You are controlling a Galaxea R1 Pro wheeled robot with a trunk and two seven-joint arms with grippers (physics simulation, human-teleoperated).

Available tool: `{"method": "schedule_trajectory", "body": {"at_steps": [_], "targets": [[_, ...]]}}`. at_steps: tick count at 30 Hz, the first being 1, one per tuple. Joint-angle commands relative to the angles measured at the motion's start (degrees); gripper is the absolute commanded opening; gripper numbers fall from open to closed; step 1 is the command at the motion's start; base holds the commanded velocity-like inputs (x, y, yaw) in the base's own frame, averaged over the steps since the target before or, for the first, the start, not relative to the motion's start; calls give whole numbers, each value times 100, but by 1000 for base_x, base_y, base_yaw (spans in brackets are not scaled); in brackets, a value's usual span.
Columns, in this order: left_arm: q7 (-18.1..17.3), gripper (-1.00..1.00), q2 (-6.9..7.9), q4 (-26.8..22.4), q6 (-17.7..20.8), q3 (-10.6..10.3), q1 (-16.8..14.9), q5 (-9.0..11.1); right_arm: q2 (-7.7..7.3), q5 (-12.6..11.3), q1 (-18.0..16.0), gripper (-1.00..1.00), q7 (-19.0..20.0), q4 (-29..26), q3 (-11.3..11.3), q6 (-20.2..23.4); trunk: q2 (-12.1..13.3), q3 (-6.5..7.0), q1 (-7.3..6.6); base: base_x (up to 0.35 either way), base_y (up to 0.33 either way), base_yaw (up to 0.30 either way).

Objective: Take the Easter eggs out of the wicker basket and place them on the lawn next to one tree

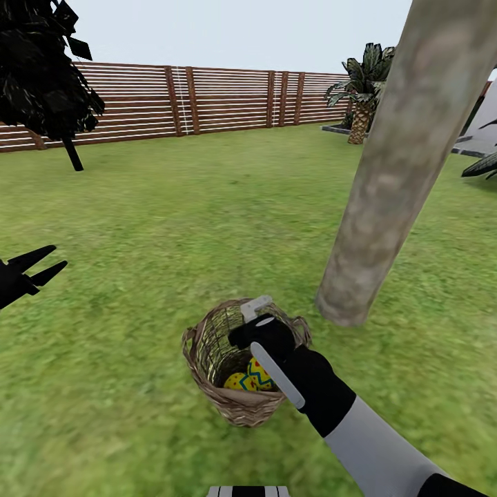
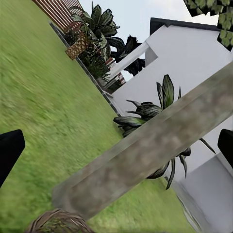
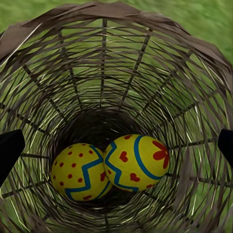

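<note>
The wicker basket point(image 1: 238, 404) stands on the lawn point(image 1: 207, 221), close to the foot of the tree point(image 1: 397, 172). Two yellow Easter eggs lie side by side at its bottom, one with red dots point(image 3: 80, 172) and one with red flowers point(image 3: 138, 162), both with blue zigzag bands. My right arm point(image 1: 324, 397) reaches over the basket's rim. My right gripper point(image 3: 118, 145) is open above the eggs and holds nothing, its fingers point(image 3: 9, 153) wide apart inside the basket wall point(image 3: 104, 58). My left gripper point(image 1: 38, 266) hangs open over the grass to the left, empty.
A brown slat fence point(image 1: 207, 100) bounds the garden at the back. A narrow near-black tree point(image 1: 48, 76) stands at the far left. Palm-like plants point(image 1: 362, 90) and a white house point(image 2: 194, 63) lie beyond the trunk point(image 2: 145, 153). Open grass stretches left of the basket.
</note>
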Motion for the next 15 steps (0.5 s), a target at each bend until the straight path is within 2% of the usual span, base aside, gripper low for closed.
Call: {"method": "schedule_trajectory", "body": {"at_steps": [1,11,15], "targets": [[-18,100,0,2,25,4,-4,-5,-1,-58,-5,100,-59,-4,8,11,-2,-5,-1,0,0,0],[-18,100,0,2,25,4,-4,-5,12,-66,-7,100,-47,12,-13,8,-2,-5,-1,0,0,0],[-18,100,0,-4,25,4,-4,-5,120,-72,-34,100,-56,203,-53,20,-2,-5,-1,0,0,0]]}}
